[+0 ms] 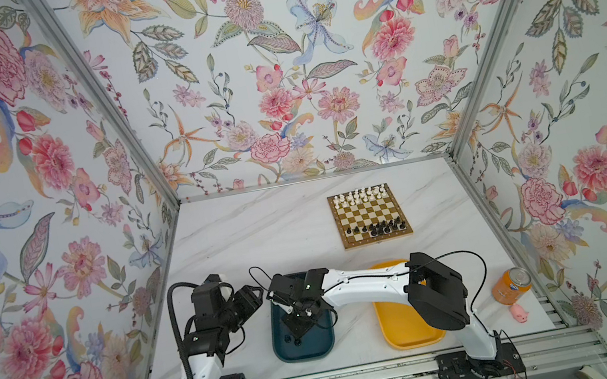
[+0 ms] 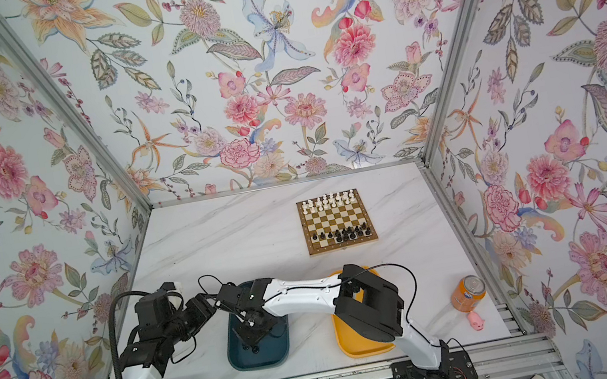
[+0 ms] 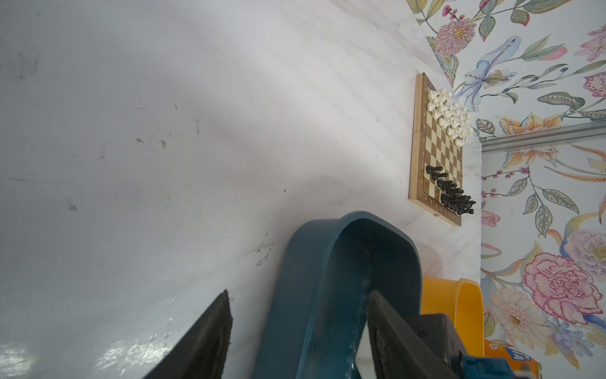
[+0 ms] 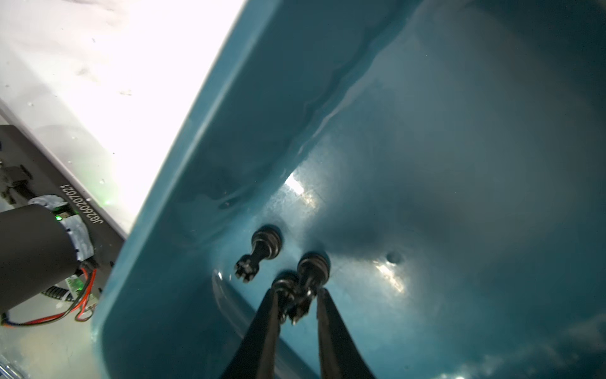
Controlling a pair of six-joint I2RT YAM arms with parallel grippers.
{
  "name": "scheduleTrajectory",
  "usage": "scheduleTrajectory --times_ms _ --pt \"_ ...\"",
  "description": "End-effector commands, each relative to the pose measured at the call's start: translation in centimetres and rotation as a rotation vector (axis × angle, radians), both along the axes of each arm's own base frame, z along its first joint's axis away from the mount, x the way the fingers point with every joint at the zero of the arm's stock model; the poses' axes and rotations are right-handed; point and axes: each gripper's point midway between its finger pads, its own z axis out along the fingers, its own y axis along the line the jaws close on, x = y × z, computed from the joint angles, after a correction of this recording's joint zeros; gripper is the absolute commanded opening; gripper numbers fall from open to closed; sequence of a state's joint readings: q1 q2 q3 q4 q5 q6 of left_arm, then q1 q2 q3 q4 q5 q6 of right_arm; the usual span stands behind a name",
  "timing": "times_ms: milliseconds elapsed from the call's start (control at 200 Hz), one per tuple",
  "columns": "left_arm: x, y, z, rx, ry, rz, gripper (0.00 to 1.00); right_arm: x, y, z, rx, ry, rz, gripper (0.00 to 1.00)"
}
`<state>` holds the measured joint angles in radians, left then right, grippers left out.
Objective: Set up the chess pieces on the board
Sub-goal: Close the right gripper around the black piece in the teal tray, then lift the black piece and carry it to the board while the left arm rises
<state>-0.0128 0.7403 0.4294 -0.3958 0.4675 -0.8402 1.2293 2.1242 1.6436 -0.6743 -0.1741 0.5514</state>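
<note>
Right wrist view: right gripper [image 4: 301, 292] was down inside the teal tray [image 4: 229, 131], jaws narrowed to a small gap around two loose black pieces [image 4: 313, 262] on the tray floor. One finger [image 4: 267, 328] touched a piece's base. Couldn't tell whether anything was actually pinched. A third black piece, a rook [image 4: 260, 254] by its notched top, sat just beside them, clear of the fingers.

Left wrist view: left gripper [image 3: 300, 295] stood wide open, gripping nothing. One finger was over the table [image 3: 131, 164], the other over the tray interior, with the tray rim between them in that view.

In both top views the board [image 1: 368, 213] [image 2: 336, 218] lay toward the far right of the table, well apart from both grippers. The white pieces [image 1: 362, 195] stood along its far two rows. The placed black pieces [image 1: 382, 227] crowded the near rows, bunched to the right, with bare squares at the left end. The yellow tray [image 1: 403, 333] sat right of the teal one, partly under the right arm. An orange can [image 1: 510, 284] and a pink pig toy [image 1: 520, 313] were at the table's right edge, near each other.
</note>
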Motion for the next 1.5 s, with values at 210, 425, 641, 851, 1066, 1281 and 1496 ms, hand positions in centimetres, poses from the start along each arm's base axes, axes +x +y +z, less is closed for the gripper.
scheduleTrajectory --times_ms 210,425,641,851,1066,1281,1496 --pt "0.7 -0.2 1.5 0.025 -0.038 -0.031 0.67 0.3 0.3 -0.7 -0.01 0.013 -0.012 0.23" --pt "0.8 -0.2 1.7 0.026 -0.041 -0.03 0.66 0.5 0.1 -0.5 -0.018 0.0 -0.016 0.1" --pt "1.1 -0.2 2.0 0.026 -0.048 -0.027 0.66 1.1 -0.2 0.3 -0.024 -0.024 -0.024 0.04" --pt "1.5 0.1 2.4 0.032 -0.057 -0.014 0.68 3.0 -1.3 2.9 -0.026 -0.065 -0.056 0.04" --pt "3.5 0.1 3.5 0.02 -0.091 -0.02 0.72 8.5 -6.0 7.5 -0.046 -0.165 -0.144 0.04" --pt "7.3 -0.2 6.9 0.036 -0.17 -0.062 0.75 14.7 -11.4 12.0 -0.061 -0.264 -0.241 0.04" --pt "10.8 -2.9 9.6 0.013 -0.234 -0.12 0.75 19.3 -17.1 11.9 -0.122 -0.277 -0.333 0.03"
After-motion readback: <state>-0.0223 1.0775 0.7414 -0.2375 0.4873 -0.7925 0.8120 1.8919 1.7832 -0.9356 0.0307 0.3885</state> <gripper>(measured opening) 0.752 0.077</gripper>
